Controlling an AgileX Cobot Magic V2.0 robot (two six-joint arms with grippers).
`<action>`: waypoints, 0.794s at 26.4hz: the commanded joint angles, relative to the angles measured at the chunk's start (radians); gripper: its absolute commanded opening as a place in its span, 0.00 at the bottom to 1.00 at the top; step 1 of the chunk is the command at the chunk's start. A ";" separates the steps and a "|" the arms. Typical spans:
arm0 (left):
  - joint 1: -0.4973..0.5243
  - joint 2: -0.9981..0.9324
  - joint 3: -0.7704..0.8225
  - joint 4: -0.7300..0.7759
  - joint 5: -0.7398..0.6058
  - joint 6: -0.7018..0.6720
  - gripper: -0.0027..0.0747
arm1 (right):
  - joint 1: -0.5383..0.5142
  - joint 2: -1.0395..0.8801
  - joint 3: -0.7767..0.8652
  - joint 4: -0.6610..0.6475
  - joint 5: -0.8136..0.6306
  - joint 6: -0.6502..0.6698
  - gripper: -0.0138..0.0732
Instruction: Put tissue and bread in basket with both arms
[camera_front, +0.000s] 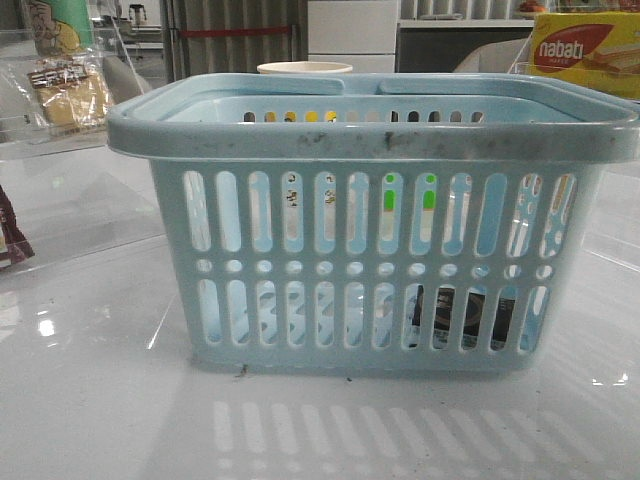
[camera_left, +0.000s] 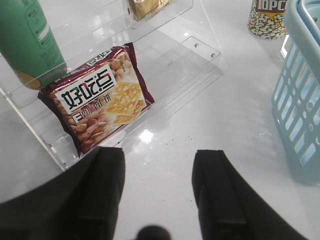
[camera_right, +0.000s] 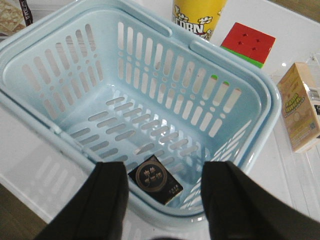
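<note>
The pale blue basket stands mid-table. The tissue, a small black pack with a pale round mark, lies flat on the basket floor by the near wall; it shows through the slots in the front view. My right gripper is open and empty, above the basket rim over the tissue. The bread, a clear packet of golden slices, sits on a clear shelf at the far left; its edge shows in the left wrist view. My left gripper is open and empty over bare table, short of the shelf.
A clear acrylic shelf holds a maroon cracker packet and a green bottle. A popcorn cup, a red-green cube and a carton lie beyond the basket. A nabati box is far right.
</note>
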 joint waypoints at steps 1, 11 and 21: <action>0.003 0.005 -0.027 -0.004 -0.071 -0.007 0.52 | 0.002 -0.100 0.037 -0.014 -0.054 -0.012 0.68; 0.003 0.005 -0.022 -0.004 -0.076 -0.007 0.52 | 0.002 -0.277 0.150 -0.014 -0.060 -0.012 0.68; 0.003 0.180 -0.046 -0.004 -0.257 -0.007 0.83 | 0.002 -0.274 0.150 -0.014 -0.062 -0.012 0.68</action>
